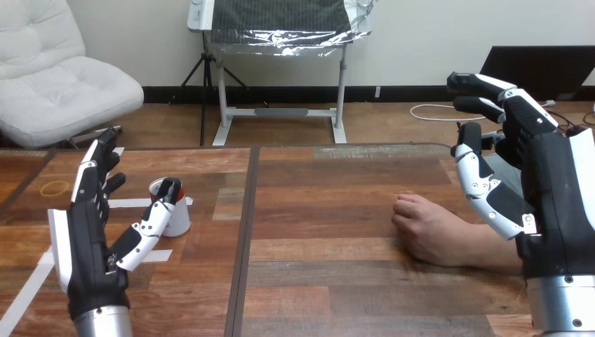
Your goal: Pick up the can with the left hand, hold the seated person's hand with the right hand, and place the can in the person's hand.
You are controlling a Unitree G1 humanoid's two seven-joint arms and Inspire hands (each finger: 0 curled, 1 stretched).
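Beside the can, the left hand spreads its fingers to grasp. Well right of the can, the right hand, fingers also spread, hangs by the person's hand.

At the frame's lower left, the left hand is showing a black body with a white shell along its outer edge and black-and-white jointed fingers. It is ending a silver left forearm. At the right edge, the right hand is showing the same black body and white shells. Its thumb is wearing white plates, and small dark screws are dotting the silver right forearm.
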